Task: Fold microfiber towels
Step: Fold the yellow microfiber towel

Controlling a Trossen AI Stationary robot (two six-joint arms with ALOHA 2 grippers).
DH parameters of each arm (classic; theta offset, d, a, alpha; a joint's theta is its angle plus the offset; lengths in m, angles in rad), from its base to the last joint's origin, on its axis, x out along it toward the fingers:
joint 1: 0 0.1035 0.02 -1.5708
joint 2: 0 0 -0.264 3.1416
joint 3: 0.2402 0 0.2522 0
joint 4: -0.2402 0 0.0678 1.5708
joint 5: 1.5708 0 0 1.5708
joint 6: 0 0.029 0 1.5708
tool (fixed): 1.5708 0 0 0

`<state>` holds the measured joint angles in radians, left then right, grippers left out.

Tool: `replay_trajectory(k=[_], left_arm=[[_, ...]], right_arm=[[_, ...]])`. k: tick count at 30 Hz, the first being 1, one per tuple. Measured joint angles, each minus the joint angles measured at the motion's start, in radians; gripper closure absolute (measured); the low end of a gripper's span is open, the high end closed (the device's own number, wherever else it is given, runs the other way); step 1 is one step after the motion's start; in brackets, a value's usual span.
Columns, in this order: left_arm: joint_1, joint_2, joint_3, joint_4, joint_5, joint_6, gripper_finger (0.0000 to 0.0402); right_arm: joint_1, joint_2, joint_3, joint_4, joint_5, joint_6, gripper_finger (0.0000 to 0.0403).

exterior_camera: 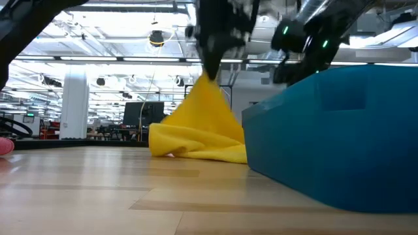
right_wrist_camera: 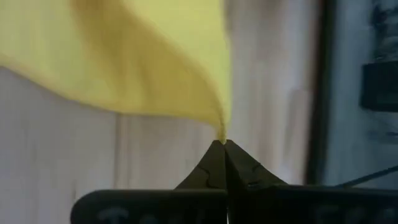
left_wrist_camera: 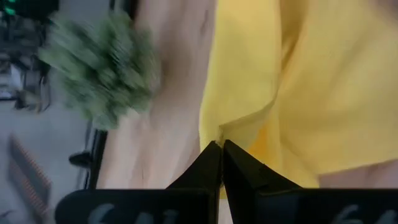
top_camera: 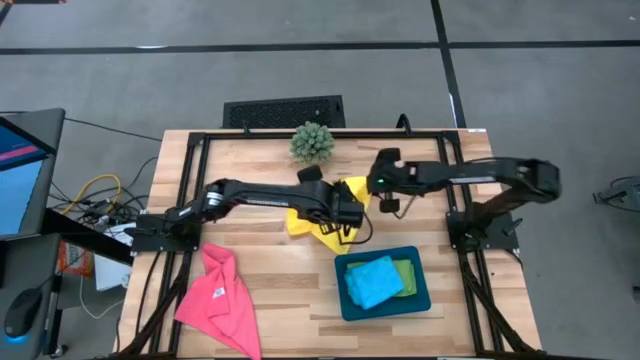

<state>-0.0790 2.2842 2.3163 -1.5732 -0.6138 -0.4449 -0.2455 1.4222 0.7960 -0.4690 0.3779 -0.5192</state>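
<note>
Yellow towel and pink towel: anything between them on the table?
High view: only bare wood lies between the yellow towel and the pink towel; the left arm passes above.

The wooden table [top_camera: 270, 290] stands on a grey floor [top_camera: 560, 90] crossed by dark lines. A black vent grille [top_camera: 283, 110] lies on the floor behind the table. A monitor [top_camera: 22, 170] and yellow cables [top_camera: 95, 190] are at the left. In the low view, ceiling lights [exterior_camera: 117, 39] run over a large hall with a white column [exterior_camera: 75, 104].
</note>
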Motion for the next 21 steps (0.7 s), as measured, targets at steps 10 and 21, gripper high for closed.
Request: replay_trajectory(k=[10, 21], left_arm=[[-0.038, -0.224, 0.031, 0.001, -0.058, -0.11, 0.0397], [-0.149, -0.378, 0.031, 0.002, -0.208, -0.169, 0.0398]], right_arm=[[0.146, -0.452, 0.011, -0.034, -0.008, 0.132, 0.0401], [0.381, -0.679, 0.11, 0.113, -0.009, 0.215, 0.0402]])
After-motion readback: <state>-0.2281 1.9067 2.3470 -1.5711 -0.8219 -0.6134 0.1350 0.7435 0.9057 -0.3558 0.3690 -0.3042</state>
